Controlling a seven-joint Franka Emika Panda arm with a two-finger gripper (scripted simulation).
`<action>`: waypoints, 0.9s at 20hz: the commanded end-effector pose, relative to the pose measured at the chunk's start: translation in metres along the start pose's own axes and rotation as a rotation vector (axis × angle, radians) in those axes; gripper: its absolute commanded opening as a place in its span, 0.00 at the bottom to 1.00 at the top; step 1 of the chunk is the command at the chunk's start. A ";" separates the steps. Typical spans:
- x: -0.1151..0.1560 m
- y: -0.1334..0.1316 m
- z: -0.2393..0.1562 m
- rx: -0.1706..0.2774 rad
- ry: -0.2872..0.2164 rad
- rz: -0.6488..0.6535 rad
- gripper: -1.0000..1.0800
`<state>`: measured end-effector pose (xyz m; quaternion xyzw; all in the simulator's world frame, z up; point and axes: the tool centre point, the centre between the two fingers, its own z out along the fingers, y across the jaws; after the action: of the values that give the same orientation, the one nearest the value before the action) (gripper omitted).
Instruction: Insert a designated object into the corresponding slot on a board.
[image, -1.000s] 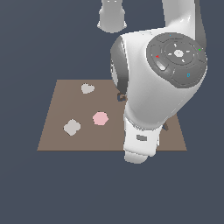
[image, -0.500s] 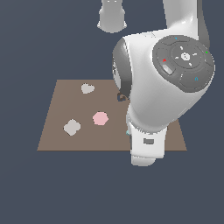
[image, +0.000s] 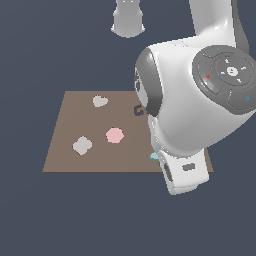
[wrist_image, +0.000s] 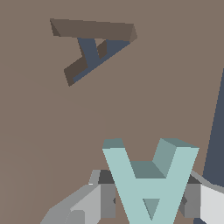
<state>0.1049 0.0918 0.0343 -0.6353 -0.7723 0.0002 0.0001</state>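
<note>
Brown board (wrist_image: 52, 122) fills the wrist view; my gripper (wrist_image: 151, 201) is clamping the teal letter (wrist_image: 148, 179) near the slot (wrist_image: 92, 48). Transport step: next I judge rotating and centring it overhead.

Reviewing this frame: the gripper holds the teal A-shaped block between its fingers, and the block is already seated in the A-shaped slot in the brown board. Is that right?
Not quite. The gripper does hold the teal A-shaped block between its fingers, but the block is not seated: the wrist view shows the A-shaped slot empty, apart from the block, with bare brown board between them.
</note>
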 end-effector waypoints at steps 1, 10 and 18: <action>0.005 0.004 -0.001 0.000 0.000 -0.094 0.00; 0.027 0.012 -0.002 -0.001 0.000 -0.472 0.00; 0.050 0.012 -0.003 -0.001 0.000 -0.818 0.00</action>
<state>0.1084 0.1389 0.0369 -0.3081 -0.9514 -0.0002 0.0000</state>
